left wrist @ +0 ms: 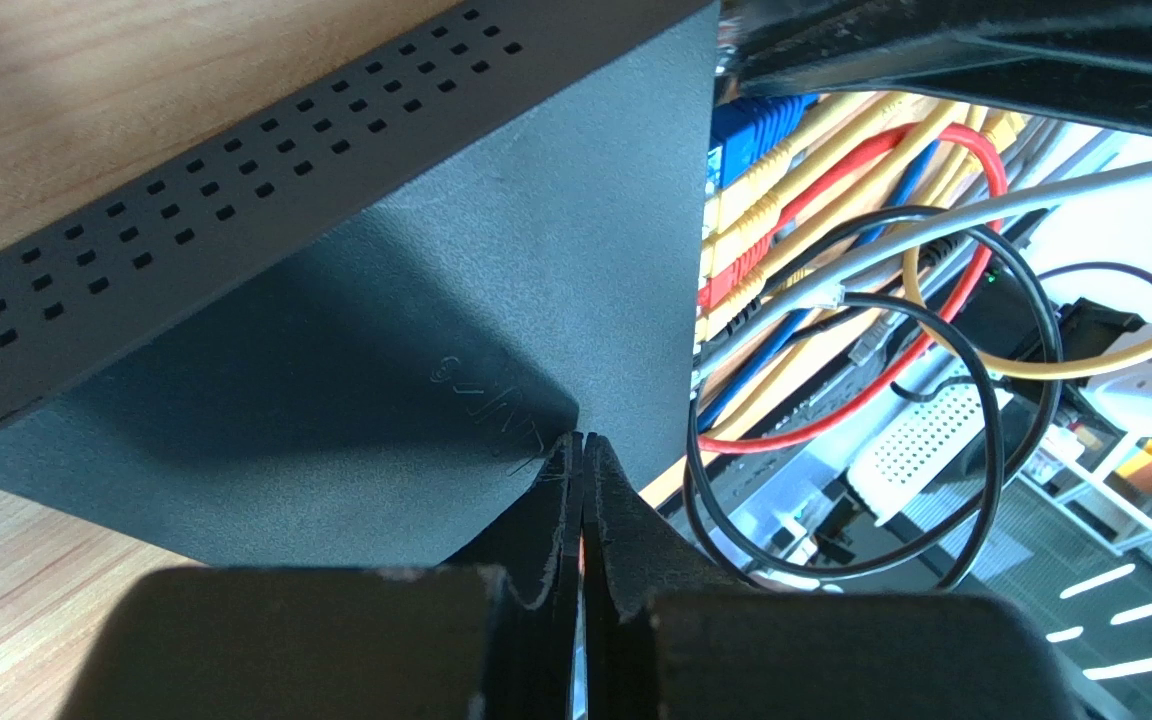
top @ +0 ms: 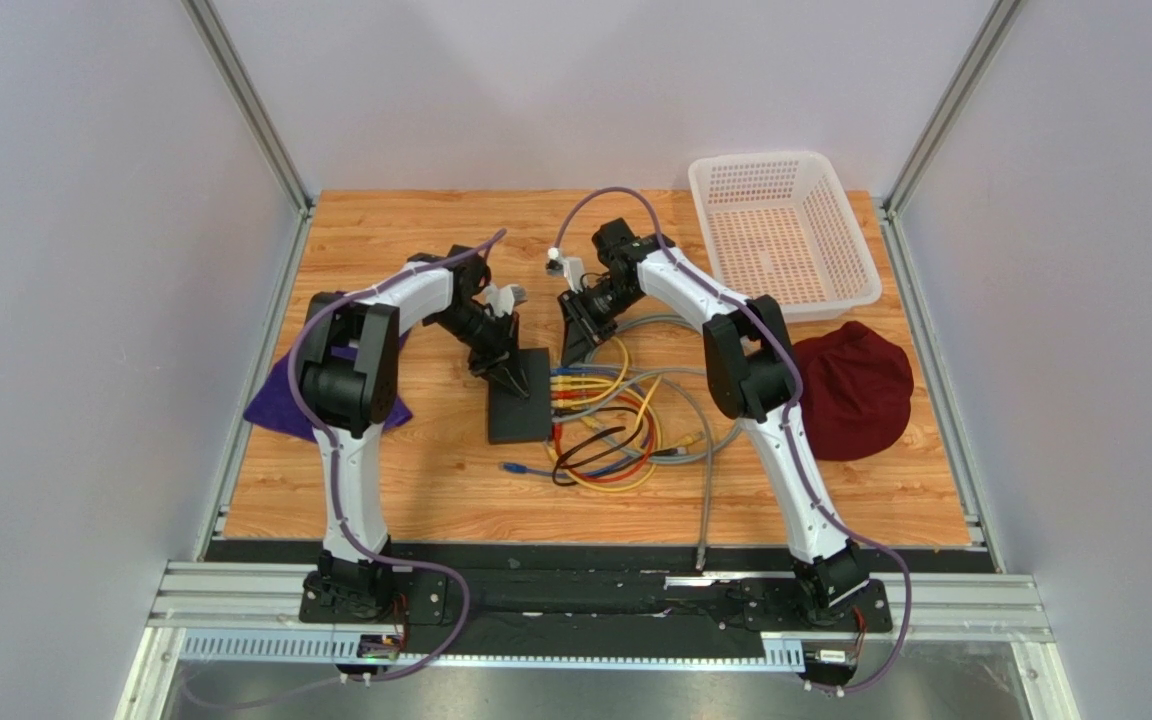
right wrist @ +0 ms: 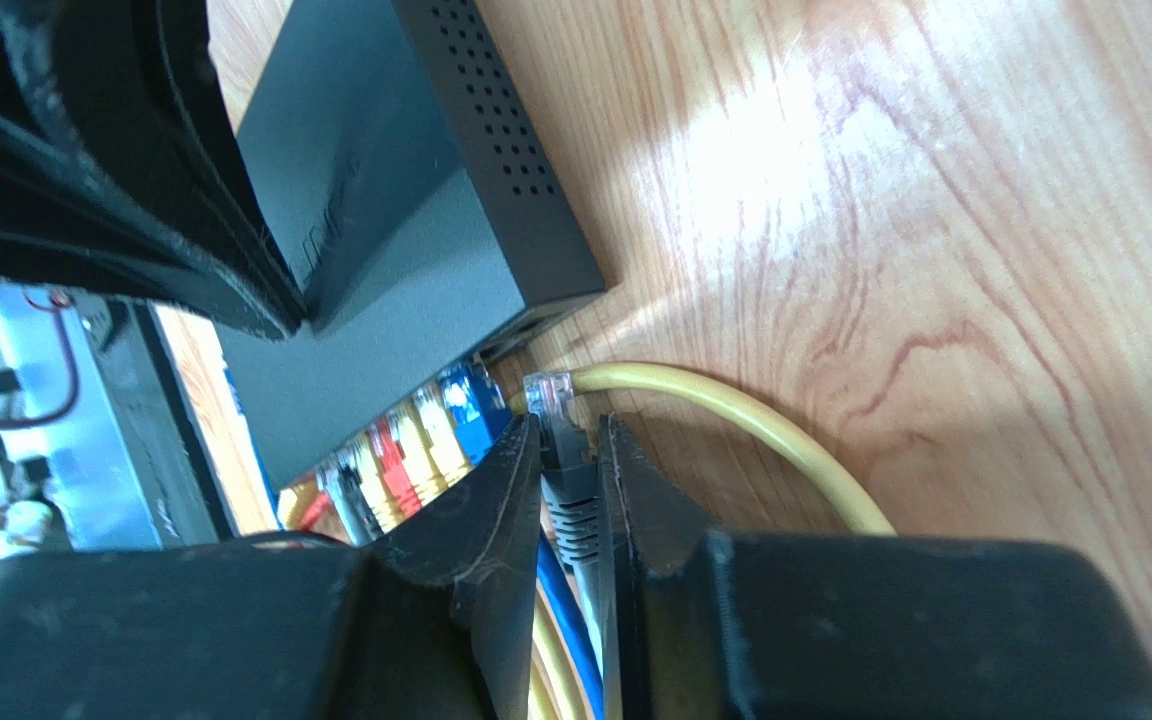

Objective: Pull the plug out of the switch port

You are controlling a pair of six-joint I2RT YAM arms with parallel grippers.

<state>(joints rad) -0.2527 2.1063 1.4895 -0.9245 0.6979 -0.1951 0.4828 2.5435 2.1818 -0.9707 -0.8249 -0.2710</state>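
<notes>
The switch (top: 519, 405) is a flat matte black box lying mid-table, also seen in the left wrist view (left wrist: 387, 300) and the right wrist view (right wrist: 387, 225). My left gripper (top: 503, 368) is shut, its tips (left wrist: 585, 447) resting on the switch's top. My right gripper (top: 579, 342) (right wrist: 575, 435) is shut on a grey plug (right wrist: 570, 488) at the far end of the socket row. The plug's clear tip shows a little off the switch's edge. A yellow cable (right wrist: 748, 428) curves past just behind it.
Blue, yellow and red plugs (right wrist: 402, 450) sit in the other sockets. A tangle of cables (top: 612, 435) spreads right of the switch. A white basket (top: 785, 225) stands back right, a maroon cloth (top: 853, 387) beside it, and a purple cloth (top: 279, 402) lies at left.
</notes>
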